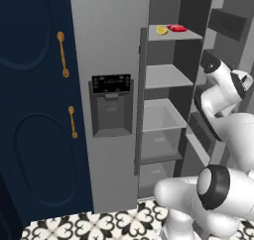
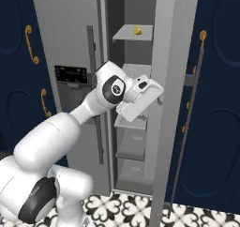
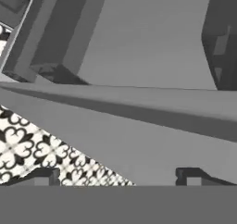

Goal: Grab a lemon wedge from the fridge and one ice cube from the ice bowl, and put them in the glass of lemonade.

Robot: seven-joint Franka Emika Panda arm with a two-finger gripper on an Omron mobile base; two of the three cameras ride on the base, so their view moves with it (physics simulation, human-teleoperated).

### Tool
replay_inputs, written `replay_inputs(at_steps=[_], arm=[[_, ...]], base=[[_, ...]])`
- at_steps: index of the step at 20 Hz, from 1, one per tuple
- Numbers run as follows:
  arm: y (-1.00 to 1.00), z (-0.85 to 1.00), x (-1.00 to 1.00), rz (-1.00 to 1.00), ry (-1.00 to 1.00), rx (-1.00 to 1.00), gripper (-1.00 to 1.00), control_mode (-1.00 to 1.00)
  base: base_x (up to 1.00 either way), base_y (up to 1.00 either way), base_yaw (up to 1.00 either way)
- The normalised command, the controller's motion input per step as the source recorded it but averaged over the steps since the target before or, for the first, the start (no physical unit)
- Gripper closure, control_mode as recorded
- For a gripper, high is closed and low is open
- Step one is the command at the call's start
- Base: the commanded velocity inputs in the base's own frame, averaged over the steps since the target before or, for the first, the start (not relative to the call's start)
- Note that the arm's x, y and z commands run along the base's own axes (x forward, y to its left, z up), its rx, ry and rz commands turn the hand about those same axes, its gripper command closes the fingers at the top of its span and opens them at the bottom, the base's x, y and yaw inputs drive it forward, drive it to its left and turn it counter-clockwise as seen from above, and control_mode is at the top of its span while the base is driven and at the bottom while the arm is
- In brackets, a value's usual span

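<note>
Fridge grey, double-door, right door open, inner shelves exposed. Top shelf holds lemon wedge, small, bright yellow, beside flat red item; lower shelves bare. Arm is in front of fridge, at inner side of open door. Fingers spread wide, grasping nothing, over patterned floor tiles.

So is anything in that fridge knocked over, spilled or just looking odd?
Nothing stands out. The fridge has its right door open, and the lemon wedge sits tidily on the top shelf beside a flat red item. The lower shelves look bare, with no spill or damage. The open gripper holds nothing.
</note>
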Motion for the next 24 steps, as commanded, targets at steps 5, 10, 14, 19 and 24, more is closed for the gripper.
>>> replay_inputs(at_steps=[5, 10, 14, 19, 24], arm=[[-0.97, 0.06, -0.79, 0.02, -0.21, 0.04, -1.0, -1.0], [0.21, 0.34, -0.9, 0.03, -0.3, 0.0, -1.0, -1.0], [0.99, 0.17, -0.35, -0.03, -0.45, 0.12, -1.0, -1.0], [1.0, 0.4, -0.51, -0.12, -0.64, 0.2, -1.0, -1.0], [1.0, 0.29, -0.53, -0.1, -0.39, 0.37, -1.0, -1.0]], base=[[0.0, 0.0, 0.0], [0.0, 0.0, 0.0], [0.0, 0.0, 0.0], [0.0, 0.0, 0.0], [0.0, 0.0, 0.0]])
